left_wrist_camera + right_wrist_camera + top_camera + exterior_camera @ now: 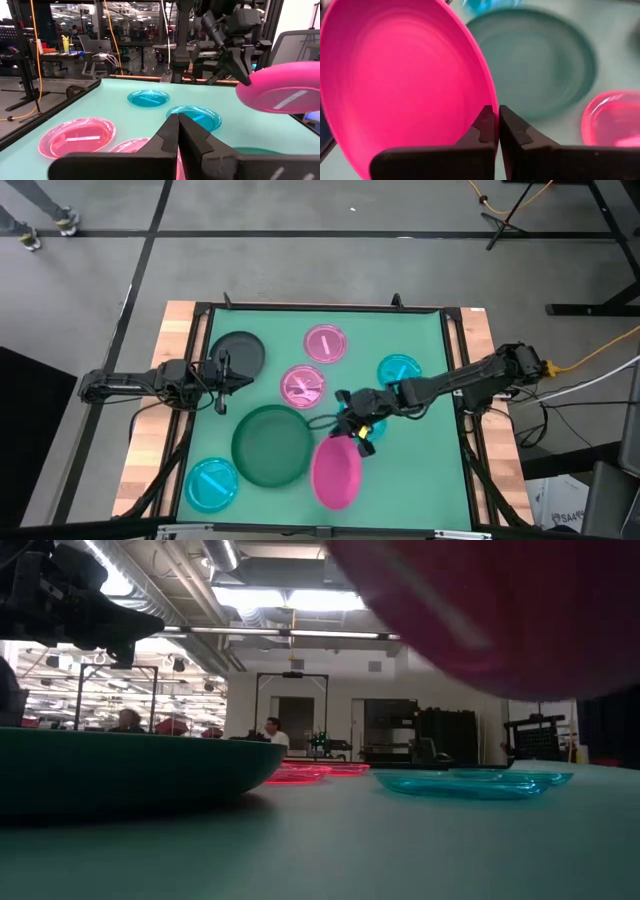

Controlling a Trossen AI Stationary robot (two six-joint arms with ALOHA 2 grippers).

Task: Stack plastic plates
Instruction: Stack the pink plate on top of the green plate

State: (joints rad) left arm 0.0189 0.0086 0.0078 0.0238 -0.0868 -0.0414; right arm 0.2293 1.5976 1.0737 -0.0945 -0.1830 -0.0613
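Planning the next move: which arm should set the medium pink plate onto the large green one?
Right. Its gripper is shut on the pink plate's rim, beside the large green plate. The left gripper is shut and empty near the dark plate.

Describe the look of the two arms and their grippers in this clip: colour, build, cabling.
Both arms are dark, nearly black, built of slim jointed segments with thin black cables looping beside them. The left gripper ends in two flat, angular black fingers, as does the right gripper. Overhead, the right gripper has small yellow spots near its tip. No readable markings show.
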